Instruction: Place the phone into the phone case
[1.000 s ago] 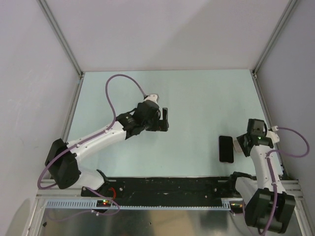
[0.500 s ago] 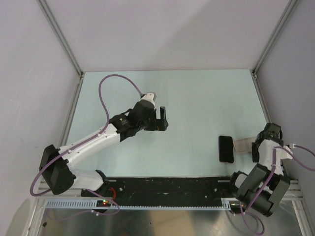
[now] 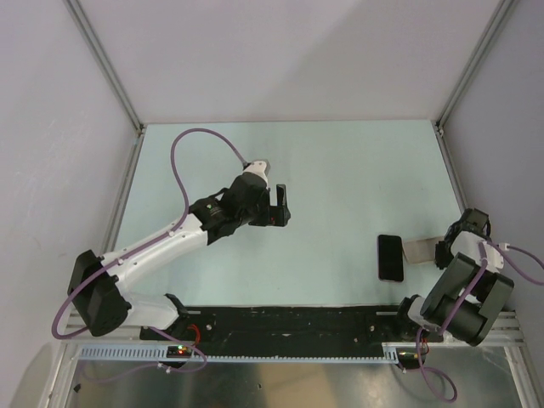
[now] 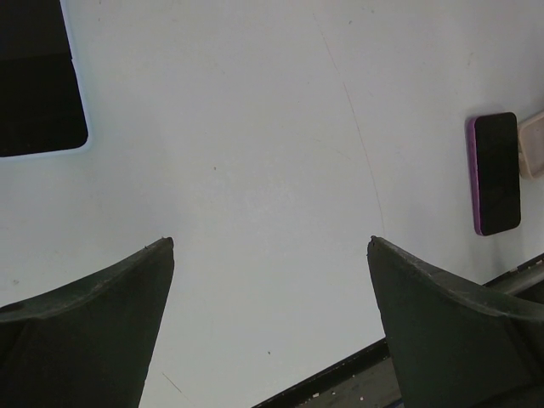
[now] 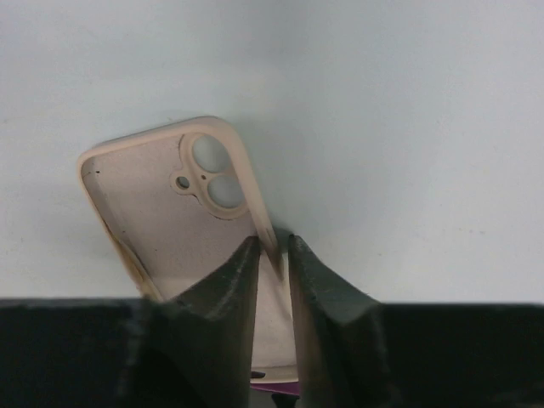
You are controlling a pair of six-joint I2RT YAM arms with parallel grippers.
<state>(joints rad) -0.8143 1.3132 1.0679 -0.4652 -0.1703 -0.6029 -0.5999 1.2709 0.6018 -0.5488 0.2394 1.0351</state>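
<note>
The phone (image 3: 390, 257), a black slab with a purple rim, lies flat at the right of the table; it also shows in the left wrist view (image 4: 497, 174). The phone case (image 3: 419, 249) is pale beige with camera cut-outs and lies just right of the phone, its hollow side facing the right wrist camera (image 5: 161, 204). My right gripper (image 5: 274, 242) is shut on the case's long side wall, one finger inside and one outside. My left gripper (image 3: 278, 206) hovers open and holds nothing over mid-table (image 4: 270, 242), far from both.
A dark flat slab with rounded corners (image 4: 34, 76) lies at the top left of the left wrist view. A black rail (image 3: 289, 321) runs along the near table edge. Walls and metal posts (image 3: 450, 183) border the right side, close to the right arm.
The right arm has swung down and out to the right, and its jaws have narrowed onto the case's edge. The left arm shifted slightly half a second earlier, then held still.
</note>
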